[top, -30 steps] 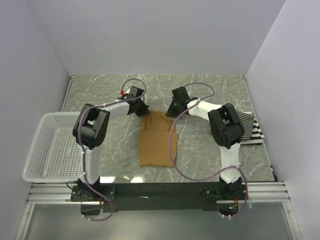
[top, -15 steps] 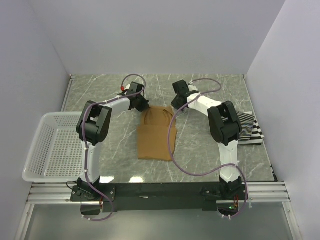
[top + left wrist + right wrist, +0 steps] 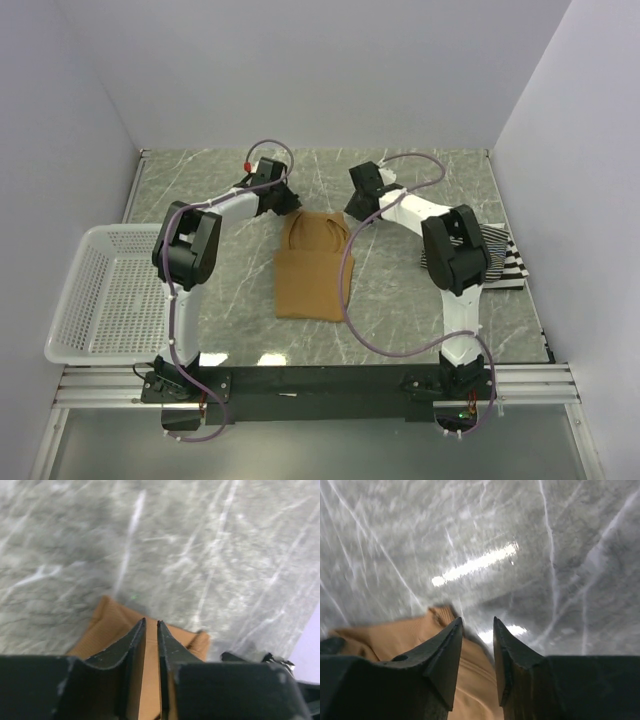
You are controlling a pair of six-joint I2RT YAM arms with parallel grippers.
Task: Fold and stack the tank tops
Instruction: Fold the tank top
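Note:
The plain tan-brown tank top (image 3: 312, 270) lies flat in the middle of the table, its straps toward the far side. My left gripper (image 3: 289, 206) hovers at its far left corner, my right gripper (image 3: 352, 214) at its far right corner. In the left wrist view the left gripper (image 3: 151, 622) stands slightly open, with tan cloth (image 3: 107, 617) lying under the narrow gap. In the right wrist view the right gripper (image 3: 477, 620) is open wider, over the edge of the tan cloth (image 3: 395, 632), gripping nothing. A black-and-white striped tank top (image 3: 502, 258) lies at the right, partly behind the right arm.
A white mesh basket (image 3: 105, 290) sits at the table's left edge. Purple cables loop from both arms, one crossing the tan top's right side. White walls close off the left, far and right sides.
Both grippers carried the tan top's far edge a little farther away, then their jaws parted and let the cloth go. The top now lies a little nearer the far side.

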